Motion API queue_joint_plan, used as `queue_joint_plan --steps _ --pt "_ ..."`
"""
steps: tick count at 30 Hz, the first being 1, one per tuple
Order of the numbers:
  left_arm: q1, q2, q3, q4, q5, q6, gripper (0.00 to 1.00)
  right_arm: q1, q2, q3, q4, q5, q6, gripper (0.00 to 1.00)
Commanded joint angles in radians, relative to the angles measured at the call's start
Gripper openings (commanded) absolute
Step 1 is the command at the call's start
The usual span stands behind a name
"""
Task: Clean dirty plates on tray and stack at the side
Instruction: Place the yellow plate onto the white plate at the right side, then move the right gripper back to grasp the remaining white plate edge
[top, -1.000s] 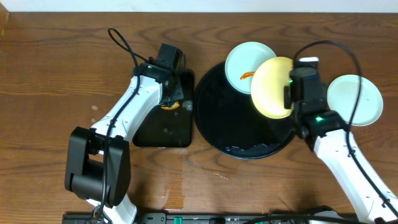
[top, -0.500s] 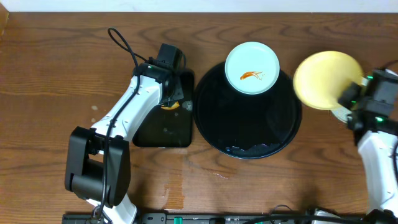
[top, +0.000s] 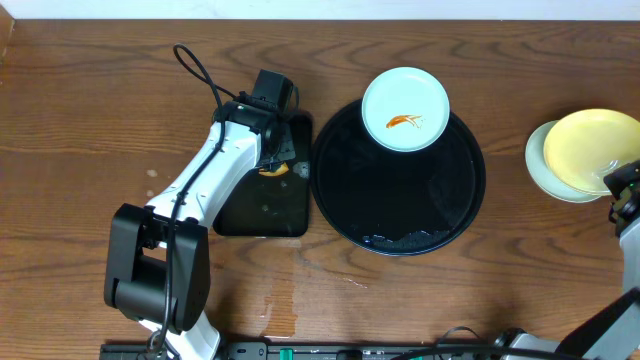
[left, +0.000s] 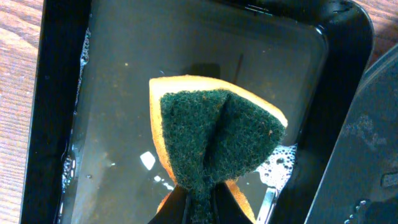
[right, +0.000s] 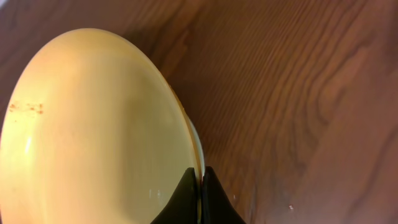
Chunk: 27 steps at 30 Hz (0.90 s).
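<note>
The right pincer (right: 200, 179) is gripping the yellow plate (top: 592, 148) by its rim over a pale plate (top: 538, 162); the left pincer (left: 199, 200) is clamping a sponge (left: 214, 140) above the rectangular tray (left: 56, 93).

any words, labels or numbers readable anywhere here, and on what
No readable text in any view.
The plate on the round tray, the yellow plate, the sponge and the small tray are plain.
The orange mark on the plate is a smear, not writing.
Gear at the overhead view's bottom edge: too small to read.
</note>
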Motion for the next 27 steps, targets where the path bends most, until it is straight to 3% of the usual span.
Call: queue_joint_plan --steps 1,6,10,12,18,27 --pt "0.005 -0.028 -0.006 -0.004 -0.001 -0.013 0.08 -0.010 0.043 0.019 0.040 -0.044 0.026 0.02" --pt "0.005 -0.028 -0.006 -0.006 -0.002 -0.013 0.08 -0.010 0.080 0.019 0.074 -0.066 -0.007 0.05" --pt "0.005 -0.028 -0.006 -0.006 -0.002 -0.013 0.08 0.000 0.087 0.019 0.077 -0.112 -0.113 0.31" --pt "0.005 -0.028 -0.006 -0.007 -0.001 -0.013 0.08 0.008 0.084 0.022 0.076 -0.125 -0.159 0.37" --pt "0.005 -0.028 -0.006 -0.011 -0.002 -0.013 0.08 0.093 0.073 0.064 0.036 -0.293 -0.273 0.37" --pt "0.005 -0.028 -0.006 -0.052 -0.003 0.011 0.08 0.426 0.085 0.221 -0.211 -0.369 -0.417 0.44"
